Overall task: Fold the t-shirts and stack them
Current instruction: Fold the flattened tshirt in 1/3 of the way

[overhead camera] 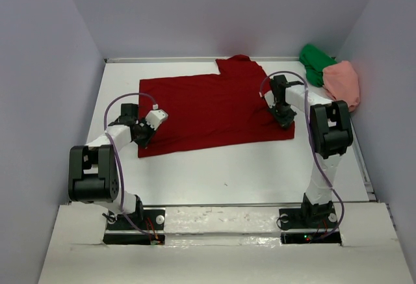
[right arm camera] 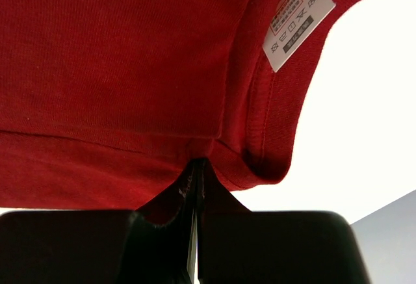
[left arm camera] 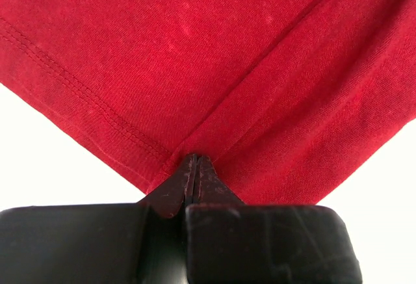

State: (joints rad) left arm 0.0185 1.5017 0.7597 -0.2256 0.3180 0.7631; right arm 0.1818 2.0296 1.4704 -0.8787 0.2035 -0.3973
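Dark red t-shirt [overhead camera: 214,112] lies spread, centre of the top view, slightly skewed on the white table [overhead camera: 247,180]. Green t-shirt [overhead camera: 315,63] and salmon pink t-shirt [overhead camera: 342,82] are heaped unfolded at upper right, touching each other.

Left gripper [left arm camera: 194,162]: fingers pinched together on the lower-left corner of the red shirt, right where the hem meets the side seam. Right gripper [right arm camera: 198,166]: also clamped on red cloth, at a seam junction on the shirt's right edge, with the care label [right arm camera: 298,21] hanging above it.

Risks as you go from here:
- Both bites are a little way in from the edge of the cloth. A quick lift or a pull between the arms could still strip a corner out.
- You can't tell whether each pinch holds both layers. If not, the lower layer stays behind and the fold bunches.
- The shirt sits skewed, so equal travel on both arms would probably give a crooked fold.
- The right arm works near the heap, and a wide swing could drag it.
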